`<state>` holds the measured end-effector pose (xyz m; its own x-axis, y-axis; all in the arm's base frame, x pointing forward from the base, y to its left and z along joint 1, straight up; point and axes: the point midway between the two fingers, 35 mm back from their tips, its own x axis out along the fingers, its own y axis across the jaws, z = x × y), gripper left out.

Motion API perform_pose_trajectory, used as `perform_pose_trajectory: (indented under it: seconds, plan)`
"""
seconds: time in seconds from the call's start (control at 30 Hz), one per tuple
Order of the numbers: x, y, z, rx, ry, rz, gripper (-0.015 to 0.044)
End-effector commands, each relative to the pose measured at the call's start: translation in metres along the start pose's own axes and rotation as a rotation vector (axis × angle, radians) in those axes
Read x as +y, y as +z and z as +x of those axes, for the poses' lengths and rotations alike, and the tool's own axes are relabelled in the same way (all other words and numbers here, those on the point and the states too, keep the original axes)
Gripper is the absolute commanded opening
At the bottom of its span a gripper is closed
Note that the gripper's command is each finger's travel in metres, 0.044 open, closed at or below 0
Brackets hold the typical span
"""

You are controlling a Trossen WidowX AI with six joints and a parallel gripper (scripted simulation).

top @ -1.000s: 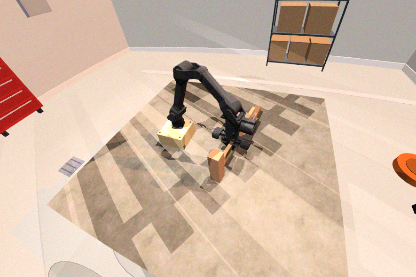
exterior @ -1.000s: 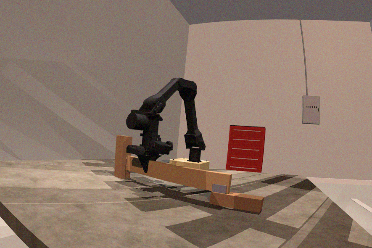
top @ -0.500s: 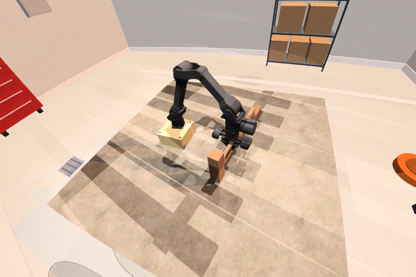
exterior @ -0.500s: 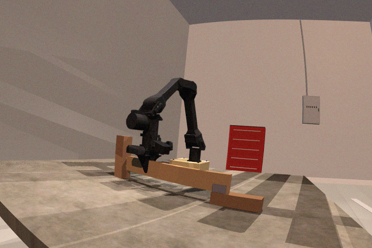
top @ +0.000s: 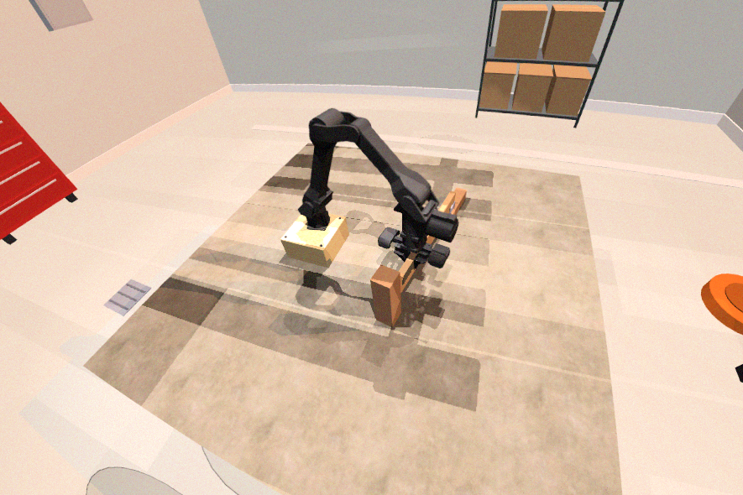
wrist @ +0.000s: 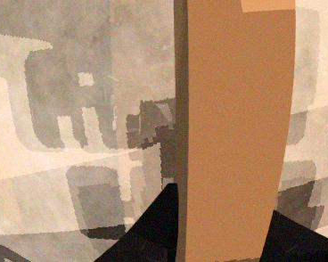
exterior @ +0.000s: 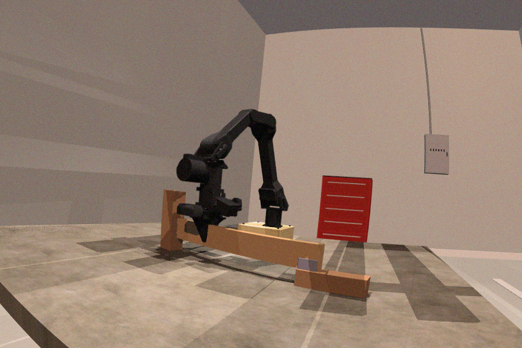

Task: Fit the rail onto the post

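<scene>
Going left to right in the exterior view, the wooden post point(top: 387, 297) point(exterior: 171, 221) stands upright on the table point(top: 530, 431) point(exterior: 146, 311). The near end of the rail point(top: 405, 279) point(exterior: 261, 243) point(wrist: 236, 134) is right up at the post, raised off the table; whether it touches, or how far the pegs are in, I cannot tell. Next come the gripper's fingers, closed on the rail from both sides near that end, with the gripper point(top: 415, 261) point(exterior: 210, 230) point(wrist: 196, 191) pointing down. Behind the rail, the arm point(top: 378, 153) point(exterior: 233, 130) rises from a pale yellow block point(top: 305, 251) point(exterior: 286, 232). At the right, the rail's far end sits at the gray bracket point(exterior: 307, 264) on the low footboard block point(exterior: 335, 283). Farther back stand a red cabinet point(top: 15, 169) point(exterior: 344, 213) and, on the wall, a gray box point(top: 62, 13) point(exterior: 436, 160).
</scene>
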<state>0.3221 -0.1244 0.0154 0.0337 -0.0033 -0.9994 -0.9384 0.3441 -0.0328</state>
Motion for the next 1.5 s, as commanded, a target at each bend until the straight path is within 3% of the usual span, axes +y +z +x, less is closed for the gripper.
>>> perform_pose_trajectory:
  seconds: [0.0,0.93,1.47]
  plan:
    - [-0.0008,-0.0031,-0.0021,0.006,-0.005,0.000,0.0000]
    - [-0.0008,-0.0106,0.0002,0.007,-0.005,0.000,0.0000]
    - [0.0000,-0.0083,0.0004,0.003,-0.001,0.002,0.0420]
